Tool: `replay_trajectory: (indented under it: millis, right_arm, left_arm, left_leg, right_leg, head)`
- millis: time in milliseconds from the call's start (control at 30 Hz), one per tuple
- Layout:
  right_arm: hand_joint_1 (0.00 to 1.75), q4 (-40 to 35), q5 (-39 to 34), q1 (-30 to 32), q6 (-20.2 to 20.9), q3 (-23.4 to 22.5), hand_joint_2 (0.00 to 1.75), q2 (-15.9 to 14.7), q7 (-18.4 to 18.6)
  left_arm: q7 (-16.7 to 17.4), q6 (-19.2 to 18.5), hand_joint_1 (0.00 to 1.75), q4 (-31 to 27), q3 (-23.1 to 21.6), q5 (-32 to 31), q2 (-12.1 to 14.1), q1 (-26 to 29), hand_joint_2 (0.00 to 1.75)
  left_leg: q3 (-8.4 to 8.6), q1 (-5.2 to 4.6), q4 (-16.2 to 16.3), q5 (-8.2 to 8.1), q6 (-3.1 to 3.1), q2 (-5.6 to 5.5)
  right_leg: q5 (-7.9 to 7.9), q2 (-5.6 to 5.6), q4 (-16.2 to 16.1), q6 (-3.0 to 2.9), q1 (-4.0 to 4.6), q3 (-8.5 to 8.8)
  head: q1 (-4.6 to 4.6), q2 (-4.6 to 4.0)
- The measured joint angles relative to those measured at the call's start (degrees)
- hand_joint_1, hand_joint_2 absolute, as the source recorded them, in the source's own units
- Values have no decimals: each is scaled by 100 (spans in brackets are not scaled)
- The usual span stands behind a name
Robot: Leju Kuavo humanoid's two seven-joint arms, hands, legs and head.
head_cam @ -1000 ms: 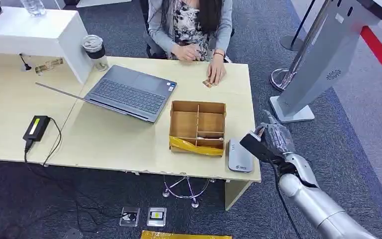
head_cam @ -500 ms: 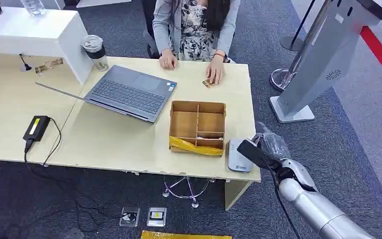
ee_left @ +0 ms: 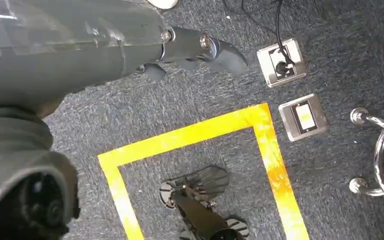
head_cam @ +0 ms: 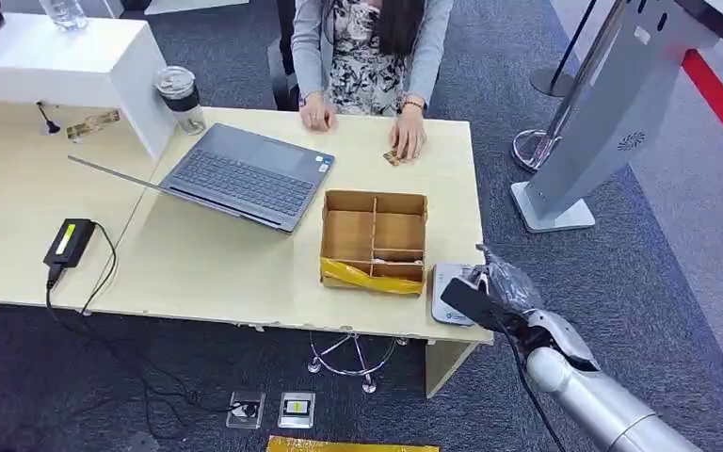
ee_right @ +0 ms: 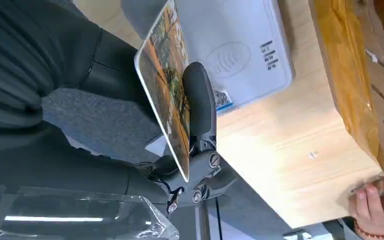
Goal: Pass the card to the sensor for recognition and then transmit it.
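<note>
Over the near right corner of the desk (head_cam: 245,273), the right hand (head_cam: 508,287) pinches the card (ee_right: 167,87) on edge just above the sensor (head_cam: 452,294), a grey reader pad; card and pad not touching as far as can be seen. Left of sensor: divided wooden box (head_cam: 375,240), yellow tape on its near wall. Beyond sensor: a person's hand (head_cam: 407,139) on the desk's far edge. Left hand (ee_left: 200,47) hangs over carpet, fingers loosely apart, holding nothing.

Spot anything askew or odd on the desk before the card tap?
Only small things: the wooden divider box has yellow tape sagging across its front edge, and the laptop stands open. The right hand holds the card tilted over the card reader.
</note>
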Motion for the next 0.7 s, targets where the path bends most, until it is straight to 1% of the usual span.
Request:
replay_trajectory:
  millis: [200,367,533,700]
  right_arm:
    - [175,-151,9,73,44,114,175,-66,66]
    - [175,-216,33,44,262,186,175,-85,140]
    - [175,-164,-41,-183,551,201,175,-53,87]
    - [175,2,-92,-555,605,203,175,65,-11]
  left_arm:
    - [-7,-9,0,0,0,-7,0,1,0]
    - [-7,4,0,0,0,-6,0,1,0]
    - [-6,-4,0,0,0,2,0,0,0]
    - [-2,-26,0,0,0,-15,-4,-3,0]
  left_leg:
    - [1,0,0,0,0,1]
    - [2,0,0,0,0,3]
    - [1,0,-1,1,0,2]
    - [0,0,0,1,-1,2]
  right_leg:
    - [0,2,0,0,0,0]
    - [0,4,0,0,0,2]
    - [1,3,2,0,0,4]
    - [1,0,2,0,0,3]
  head:
    - [0,0]
    - [0,0]
    - [0,0]
    - [2,0]
